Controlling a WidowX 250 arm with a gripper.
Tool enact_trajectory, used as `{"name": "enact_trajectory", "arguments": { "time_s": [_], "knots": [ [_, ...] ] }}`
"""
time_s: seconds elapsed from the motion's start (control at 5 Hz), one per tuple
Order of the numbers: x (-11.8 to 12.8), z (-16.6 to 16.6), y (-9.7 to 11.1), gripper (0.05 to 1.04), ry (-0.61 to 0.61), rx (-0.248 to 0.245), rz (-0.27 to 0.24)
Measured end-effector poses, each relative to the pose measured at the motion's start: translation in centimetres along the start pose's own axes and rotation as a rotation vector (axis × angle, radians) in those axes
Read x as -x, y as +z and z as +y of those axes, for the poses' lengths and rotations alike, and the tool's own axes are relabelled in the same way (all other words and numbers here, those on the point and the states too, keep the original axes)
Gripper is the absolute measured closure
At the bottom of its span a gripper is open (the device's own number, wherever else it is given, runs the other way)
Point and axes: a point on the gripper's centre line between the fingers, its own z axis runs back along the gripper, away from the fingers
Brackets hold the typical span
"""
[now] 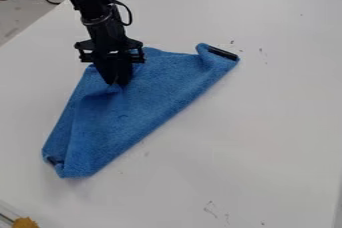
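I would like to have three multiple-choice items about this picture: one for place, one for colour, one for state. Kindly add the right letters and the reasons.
1. Where is the gripper?
A) Beyond the right edge
B) At the upper left part of the cloth
C) At the bottom right corner

2. What colour is the cloth?
A) Red
B) Green
C) Blue

3. How does the cloth lie?
A) Creased, with folds
B) Rolled into a ball
C) Perfectly smooth

1: B, the gripper's tip meets the cloth there.
2: C, its blue stands out on the white table.
3: A, ridges and folded edges show.
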Motion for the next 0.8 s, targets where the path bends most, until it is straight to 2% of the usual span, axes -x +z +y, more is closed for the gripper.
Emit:
{"name": "enact_trajectory", "arguments": {
  "time_s": [0.2,0.4,0.8],
  "knots": [
    [-0.5,0.4,0.6,0.291,-0.021,-0.035,0.011],
    [-0.5,-0.1,1.1,0.083,-0.067,-0.083,0.054],
    [-1.0,-1.1,2.3,0.083,-0.181,-0.16,0.075]
  ]
}}
